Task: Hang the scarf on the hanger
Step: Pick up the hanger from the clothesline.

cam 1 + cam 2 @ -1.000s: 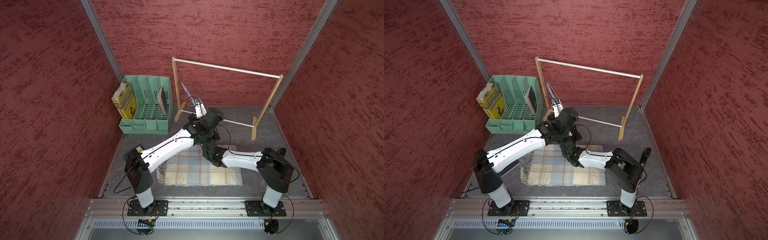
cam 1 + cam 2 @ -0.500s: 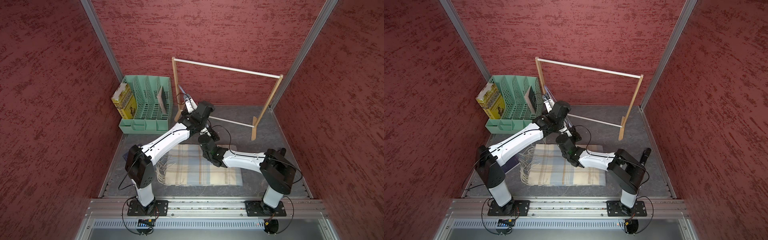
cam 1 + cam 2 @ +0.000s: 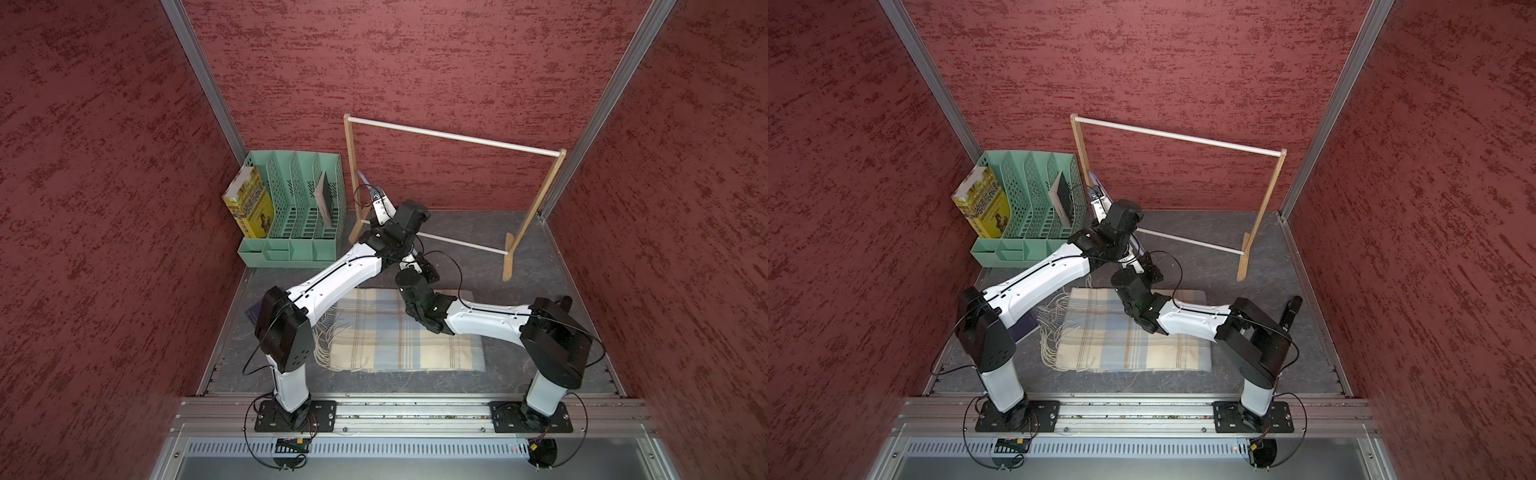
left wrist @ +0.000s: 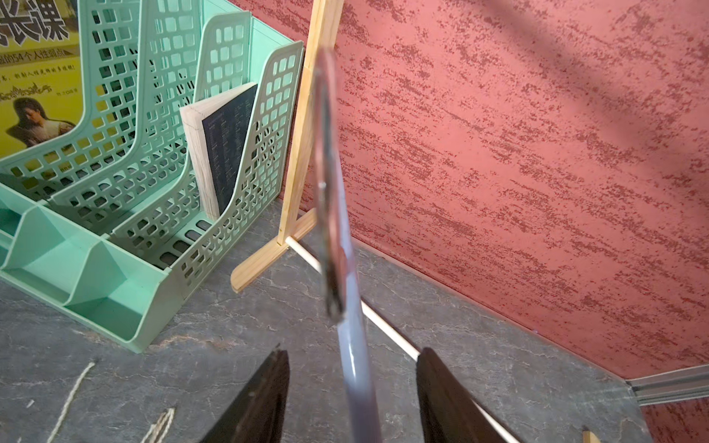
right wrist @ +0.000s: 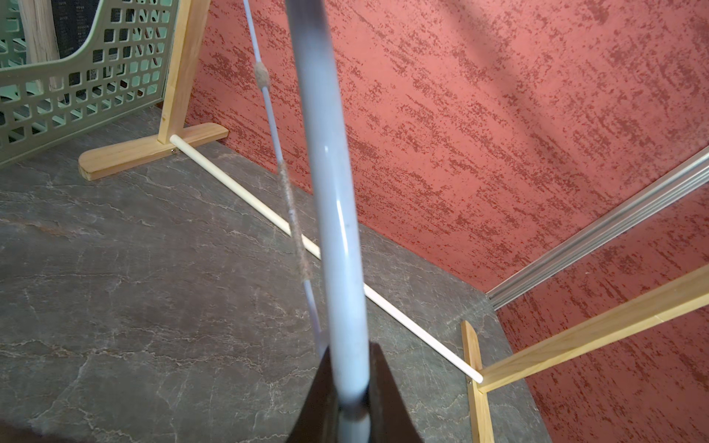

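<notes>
Scarf (image 3: pixel 399 336) lies flat on the worktop (image 3: pixel 519 257), not hung yet. Right jaws grip the hanger (image 5: pixel 333 214) up in the air. Left jaws sit open around its bar, not touching. Next, I think, they must close gently on it.

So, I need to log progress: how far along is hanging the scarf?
Done: the right claw is shut on the lifted hanger. In hand: the left claw straddles the hanger, jaws open. Left: the scarf lies folded on the table, ungripped; draping it has not begun.
</notes>
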`<action>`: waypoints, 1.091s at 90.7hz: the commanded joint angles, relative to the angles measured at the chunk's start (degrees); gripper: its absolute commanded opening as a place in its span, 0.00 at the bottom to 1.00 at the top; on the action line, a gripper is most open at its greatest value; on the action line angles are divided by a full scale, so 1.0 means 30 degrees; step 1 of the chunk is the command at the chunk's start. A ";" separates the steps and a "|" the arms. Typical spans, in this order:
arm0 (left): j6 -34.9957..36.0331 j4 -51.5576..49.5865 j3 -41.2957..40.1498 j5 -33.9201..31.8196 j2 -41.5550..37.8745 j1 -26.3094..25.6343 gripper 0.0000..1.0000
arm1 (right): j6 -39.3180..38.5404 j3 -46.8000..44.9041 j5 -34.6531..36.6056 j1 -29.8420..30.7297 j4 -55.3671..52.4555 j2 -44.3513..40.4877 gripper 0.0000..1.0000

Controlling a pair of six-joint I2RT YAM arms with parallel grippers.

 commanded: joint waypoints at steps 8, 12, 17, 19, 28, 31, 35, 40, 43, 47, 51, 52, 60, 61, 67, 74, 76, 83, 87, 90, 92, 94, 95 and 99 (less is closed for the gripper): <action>0.0421 -0.0662 0.1224 0.0178 0.0782 0.0601 0.55 | 0.0475 0.0843 -0.0005 0.0082 0.0815 -0.0806 0.00; 0.0402 -0.0759 0.1356 0.0333 0.0930 0.0771 0.55 | 0.0433 0.0811 -0.0006 0.0099 0.0824 -0.0809 0.00; 0.0347 -0.0862 0.1536 0.0562 0.1089 0.0986 0.55 | 0.0401 0.0773 -0.0004 0.0091 0.0875 -0.0811 0.00; 0.0337 -0.0886 0.1592 0.0652 0.1169 0.1050 0.55 | 0.0392 0.0762 -0.0004 0.0083 0.0896 -0.0852 0.00; 0.0529 -0.0820 0.1812 0.0924 0.1395 0.1247 0.55 | 0.0341 0.0700 -0.0031 0.0062 0.0912 -0.0843 0.00; 0.0651 -0.0730 0.1890 0.0975 0.1449 0.1256 0.55 | 0.0380 0.0695 -0.0033 0.0044 0.0927 -0.0848 0.00; 0.0780 -0.0683 0.2002 0.0972 0.1532 0.1259 0.55 | 0.0374 0.0690 -0.0048 0.0020 0.0924 -0.0822 0.00; 0.0927 -0.0694 0.2156 0.0937 0.1590 0.1261 0.55 | 0.0423 0.0685 -0.0076 -0.0013 0.0913 -0.0778 0.00; 0.1009 -0.0681 0.2244 0.0918 0.1660 0.1276 0.55 | 0.0431 0.0678 -0.0104 -0.0042 0.0887 -0.0756 0.00; 0.1087 -0.0660 0.2331 0.0893 0.1712 0.1269 0.55 | 0.0483 0.0682 -0.0092 -0.0068 0.0861 -0.0699 0.00; 0.1165 -0.0609 0.2392 0.0879 0.1761 0.1261 0.55 | 0.0508 0.0679 -0.0106 -0.0075 0.0832 -0.0661 0.00; 0.1203 -0.0615 0.2402 0.0893 0.1776 0.1259 0.55 | 0.0527 0.0684 -0.0114 -0.0076 0.0828 -0.0660 0.00; 0.1402 -0.0549 0.2562 0.0907 0.1934 0.1268 0.46 | 0.0587 0.0689 -0.0148 -0.0131 0.0781 -0.0606 0.00; 0.1410 -0.0556 0.2590 0.0922 0.1965 0.1262 0.45 | 0.0595 0.0690 -0.0149 -0.0147 0.0788 -0.0604 0.00; 0.1508 -0.0566 0.2737 0.0852 0.2089 0.1301 0.43 | 0.0651 0.0669 -0.0161 -0.0164 0.0697 -0.0613 0.00; 0.1556 -0.0578 0.2839 0.0845 0.2212 0.1383 0.40 | 0.0675 0.0652 -0.0176 -0.0193 0.0652 -0.0629 0.00; 0.1518 -0.0566 0.2863 0.0855 0.2248 0.1413 0.39 | 0.0711 0.0642 -0.0179 -0.0215 0.0650 -0.0645 0.00; 0.1563 -0.0590 0.2959 0.1011 0.2322 0.1566 0.35 | 0.0763 0.0586 -0.0178 -0.0261 0.0620 -0.0685 0.00; 0.1577 -0.0636 0.3017 0.1095 0.2358 0.1685 0.33 | 0.0778 0.0563 -0.0194 -0.0252 0.0592 -0.0713 0.00; 0.1592 -0.0630 0.3026 0.1136 0.2386 0.1757 0.33 | 0.0831 0.0564 -0.0181 -0.0248 0.0576 -0.0718 0.00; 0.1593 -0.0645 0.3034 0.1191 0.2387 0.1792 0.33 | 0.0851 0.0549 -0.0180 -0.0251 0.0564 -0.0697 0.00; 0.1601 -0.0605 0.3043 0.1249 0.2365 0.1867 0.31 | 0.0878 0.0559 -0.0180 -0.0259 0.0547 -0.0713 0.00; 0.1612 -0.0584 0.3035 0.1298 0.2372 0.1884 0.29 | 0.0887 0.0551 -0.0179 -0.0270 0.0539 -0.0716 0.00; 0.1729 -0.0549 0.3049 0.1468 0.2352 0.1983 0.23 | 0.0903 0.0539 -0.0179 -0.0271 0.0547 -0.0733 0.00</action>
